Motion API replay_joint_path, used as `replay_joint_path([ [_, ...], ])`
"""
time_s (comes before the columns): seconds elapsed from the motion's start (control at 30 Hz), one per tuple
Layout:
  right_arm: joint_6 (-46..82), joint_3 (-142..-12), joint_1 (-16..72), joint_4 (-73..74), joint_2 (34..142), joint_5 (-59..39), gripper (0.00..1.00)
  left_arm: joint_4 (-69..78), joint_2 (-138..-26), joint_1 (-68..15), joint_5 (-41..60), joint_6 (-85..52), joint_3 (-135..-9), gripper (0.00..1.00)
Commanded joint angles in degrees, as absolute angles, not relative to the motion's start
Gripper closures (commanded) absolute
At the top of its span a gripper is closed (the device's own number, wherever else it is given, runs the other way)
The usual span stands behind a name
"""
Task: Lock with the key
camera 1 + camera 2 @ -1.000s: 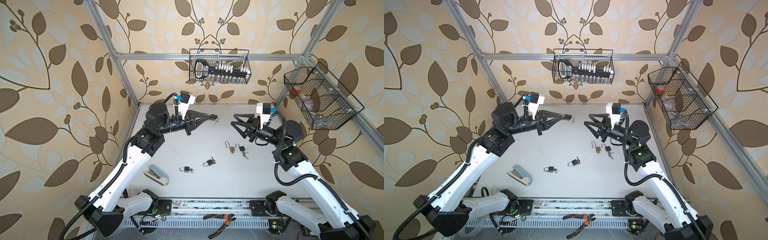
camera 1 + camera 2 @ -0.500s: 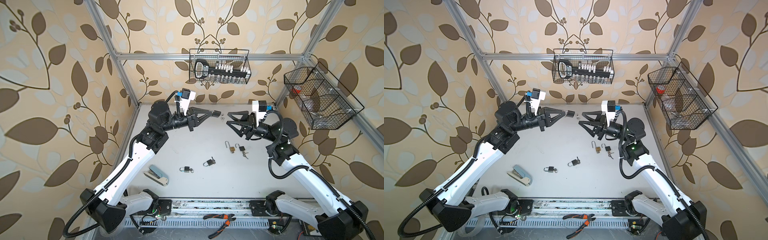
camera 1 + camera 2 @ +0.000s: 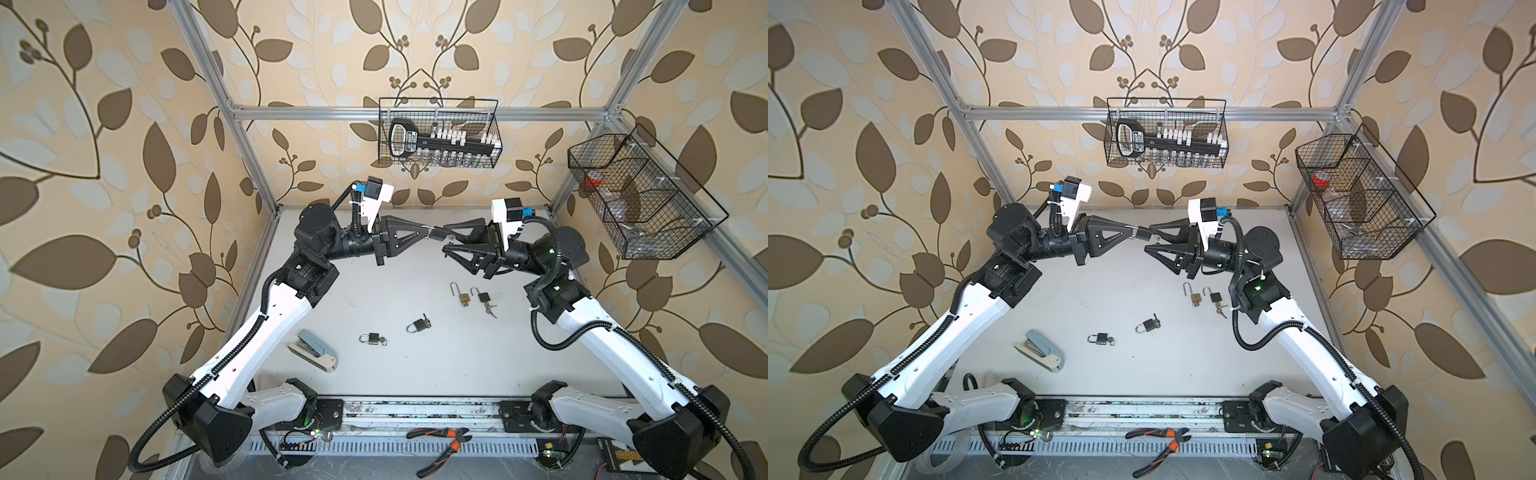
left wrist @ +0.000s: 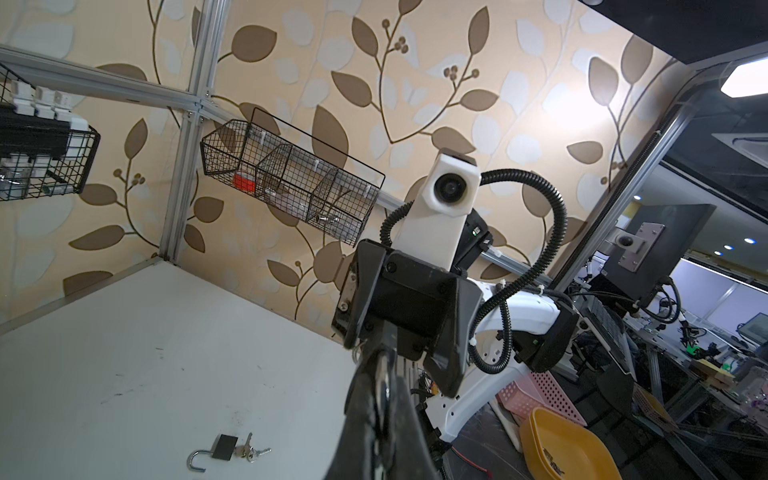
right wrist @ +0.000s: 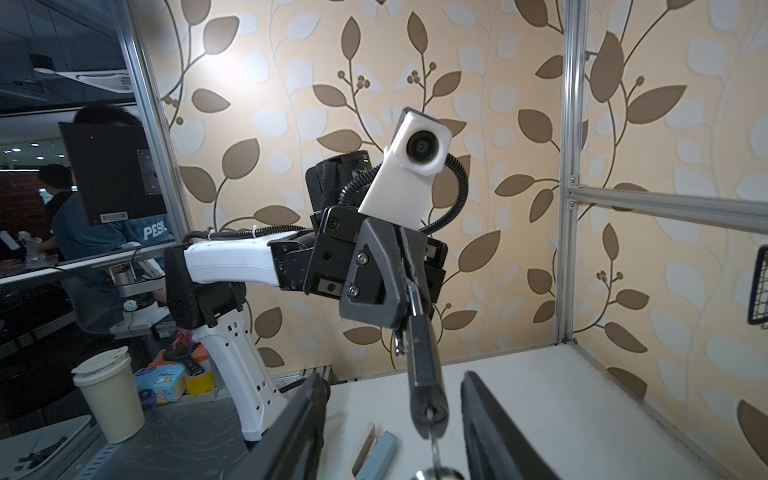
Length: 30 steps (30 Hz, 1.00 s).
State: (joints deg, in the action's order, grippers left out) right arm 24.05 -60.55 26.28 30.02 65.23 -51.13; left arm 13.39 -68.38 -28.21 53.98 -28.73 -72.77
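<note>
One text could be read: white capitals beginning "PES", the rest cut off, on a bystander's blue shirt [image 5: 141, 232], well off to the side of the black fingers [image 5: 494, 432] of the right gripper [image 5: 395, 376]. Near it, the white barcode sticker [image 5: 114, 217] on the black monitor [image 5: 108, 174] was too small to read. The pale label on the black key-shaped holder [image 3: 415, 143] in the black wire basket [image 3: 384, 124], far beyond both fingertips, was blurred. So was the dark print on the yellow plastic tub [image 4: 557, 453] beside the black fingers [image 4: 361, 419] of the left gripper [image 4: 380, 357].
</note>
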Motion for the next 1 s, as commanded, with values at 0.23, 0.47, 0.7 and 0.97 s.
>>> replay_joint_path([
  [0.23, 24.2, -61.8, 27.2, 29.6, 64.0, -50.8, 0.64, 18.3, -67.3, -28.8, 56.4, -29.0, -72.8, 1.00],
  [0.47, 25.7, -63.0, 27.3, 28.9, 64.5, -50.1, 0.73, 18.4, -67.2, -28.9, 56.8, -29.1, -73.1, 1.00],
  [0.7, 26.8, -63.2, 27.8, 29.5, 64.7, -49.8, 0.76, 18.2, -67.3, -29.1, 56.9, -28.8, -73.1, 1.00],
  [0.97, 27.1, -63.7, 28.4, 29.4, 65.1, -49.9, 0.80, 16.4, -67.0, -29.2, 56.7, -27.4, -73.3, 1.00],
])
